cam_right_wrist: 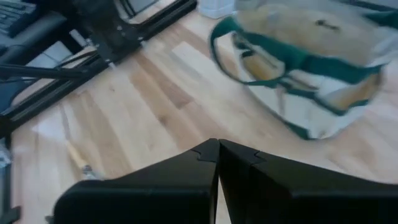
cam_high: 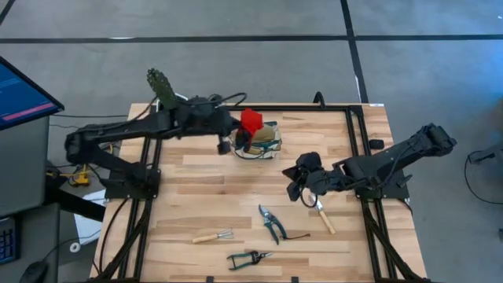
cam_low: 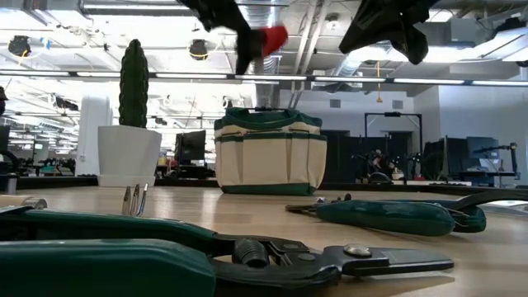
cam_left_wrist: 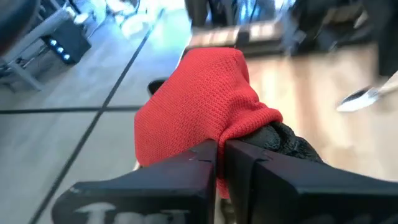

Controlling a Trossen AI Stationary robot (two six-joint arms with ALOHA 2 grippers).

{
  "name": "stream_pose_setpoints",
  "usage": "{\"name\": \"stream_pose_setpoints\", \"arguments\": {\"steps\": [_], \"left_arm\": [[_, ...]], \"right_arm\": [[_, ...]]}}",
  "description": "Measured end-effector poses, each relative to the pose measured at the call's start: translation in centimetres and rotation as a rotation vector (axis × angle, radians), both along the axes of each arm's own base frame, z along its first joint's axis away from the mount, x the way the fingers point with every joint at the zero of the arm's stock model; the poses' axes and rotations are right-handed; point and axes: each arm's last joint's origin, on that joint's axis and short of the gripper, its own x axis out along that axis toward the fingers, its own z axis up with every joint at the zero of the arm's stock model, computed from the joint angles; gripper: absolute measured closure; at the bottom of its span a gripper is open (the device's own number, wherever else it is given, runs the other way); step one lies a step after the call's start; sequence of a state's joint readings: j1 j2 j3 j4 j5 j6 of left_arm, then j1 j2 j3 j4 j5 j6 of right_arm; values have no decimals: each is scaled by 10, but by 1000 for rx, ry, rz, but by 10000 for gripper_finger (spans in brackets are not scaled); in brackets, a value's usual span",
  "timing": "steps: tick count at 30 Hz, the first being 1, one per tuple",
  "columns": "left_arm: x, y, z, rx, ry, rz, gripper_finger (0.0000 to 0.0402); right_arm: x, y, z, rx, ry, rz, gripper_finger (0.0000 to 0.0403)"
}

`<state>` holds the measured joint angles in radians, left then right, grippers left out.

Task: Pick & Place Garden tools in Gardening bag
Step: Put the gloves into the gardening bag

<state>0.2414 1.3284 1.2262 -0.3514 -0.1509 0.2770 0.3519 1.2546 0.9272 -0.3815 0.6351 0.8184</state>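
Observation:
My left gripper (cam_left_wrist: pixel 221 152) is shut on a red-and-black knit glove (cam_left_wrist: pixel 199 106), held above the beige, green-trimmed gardening bag (cam_high: pixel 263 144); the glove also shows in the high view (cam_high: pixel 251 122) and the low view (cam_low: pixel 273 37). The bag stands upright on its base on the table (cam_low: pixel 270 153). My right gripper (cam_right_wrist: pixel 217 149) is shut and empty, up in the air to the right of the bag (cam_high: pixel 299 182). On the table lie a wooden-handled trowel (cam_high: pixel 324 218), green-handled shears (cam_high: pixel 271 224), a small rake (cam_high: pixel 212 236) and a second pair of shears (cam_high: pixel 247 258). My left gripper pinches the glove between its two fingers where the red knit meets the black part (cam_left_wrist: pixel 249 134). The red part bulges out past the fingertips. The glove is lifted clear, above the bag's open top.
A potted cactus in a white pot (cam_low: pixel 128 153) stands at the far left corner (cam_high: pixel 161 86). The black frame rails (cam_high: pixel 357 118) run along the table's edges. A monitor (cam_high: pixel 23 94) stands off the table's left side. Bare wood lies between the bag and the tools.

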Motion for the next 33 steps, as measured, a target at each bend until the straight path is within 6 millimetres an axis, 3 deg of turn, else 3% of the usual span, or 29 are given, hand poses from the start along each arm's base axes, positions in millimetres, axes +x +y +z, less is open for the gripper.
{"name": "stream_pose_setpoints", "arguments": {"steps": [6,13,20,25,33], "left_arm": [[28,30,-24,51,122,28,398],[46,37,-42,162,210,-44,398],[56,43,-54,241,255,-45,398],[59,45,-51,325,247,-31,398],[57,44,-52,320,251,-42,398]], "right_arm": [[-20,-18,25,-68,-36,18,401],[-38,-33,45,-127,-93,23,401],[-41,-39,48,-123,-104,-3,401],[-36,-39,44,-119,-92,-10,401],[-29,-39,41,-96,-89,-28,401]]}}
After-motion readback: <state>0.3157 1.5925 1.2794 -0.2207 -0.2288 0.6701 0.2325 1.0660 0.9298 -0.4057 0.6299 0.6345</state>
